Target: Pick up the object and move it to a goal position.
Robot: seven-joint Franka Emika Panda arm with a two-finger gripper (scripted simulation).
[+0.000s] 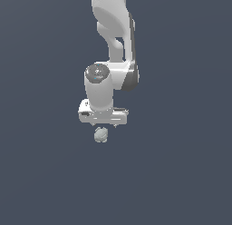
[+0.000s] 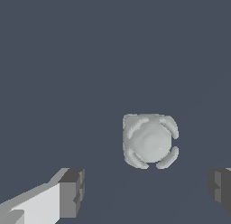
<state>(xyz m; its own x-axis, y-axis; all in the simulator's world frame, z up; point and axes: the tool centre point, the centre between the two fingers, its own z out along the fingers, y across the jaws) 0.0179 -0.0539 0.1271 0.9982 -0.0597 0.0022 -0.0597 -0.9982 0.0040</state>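
Risk sits mainly in alignment here. The gripper point(image 2: 145, 191) hangs with its jaws well apart and nothing between them; in the wrist view the two dark fingertips point(image 2: 73, 192) stand wide on either side, and the object point(image 2: 150, 140) lies on the bare grey floor point(image 2: 67, 60) ahead of the line joining them, not yet inside the gap. In the exterior view the object point(image 1: 101, 134) sits just below the gripper point(image 1: 103, 121), at about 6 o'clock from the white wrist housing point(image 1: 99, 90), close to it but apart, so far as that view shows.

The pick appears not yet begun: the fingers look poised above the blob, which is not centred between the pads. Judging from the wrist view, the blob lies nearer one finger than the other. If the arm drops straight down and closes, the nearer pad would likely meet the blob first and shove it sideways, or the pads could close behind it and miss.

The thing is small, roundish and lumpy, so a pinch off its middle could squirt it out. Descending too far could also press the fingertips into the floor. No goal marker shows in either view.
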